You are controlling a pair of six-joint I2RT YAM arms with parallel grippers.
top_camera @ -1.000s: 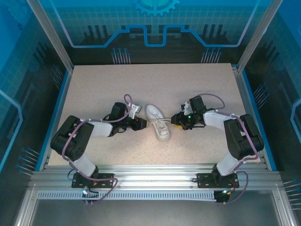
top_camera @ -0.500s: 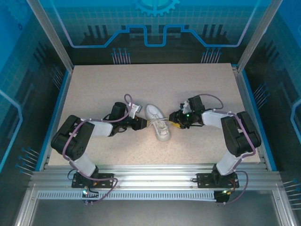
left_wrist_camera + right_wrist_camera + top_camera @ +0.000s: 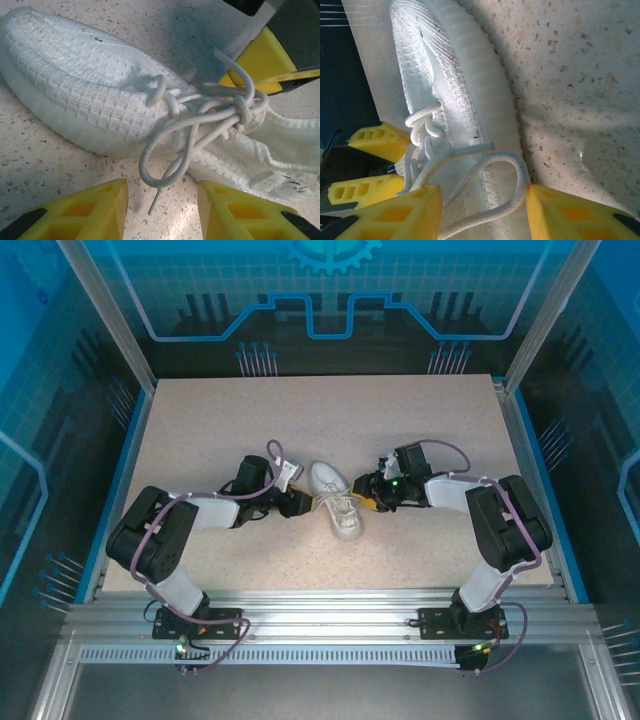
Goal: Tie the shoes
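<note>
Nearest me, both arms reach in from the front edge toward mid-table.

Left gripper (image 3: 303, 503): I read the jaws as partly apart and gripping nothing. On its wrist view a slack lace loop (image 3: 170, 160) hangs over the shoe's side just ahead of the gap.

Right gripper (image 3: 368, 502): jaws likewise apart. A second loop (image 3: 502, 156) runs into the gap, and I see no pinch on it.

Between the two grippers the shoe (image 3: 335, 502) lies mid-table, its length running roughly near to far, with the laces knotted over the tongue. Beyond it is bare speckled table (image 3: 400, 410).
</note>
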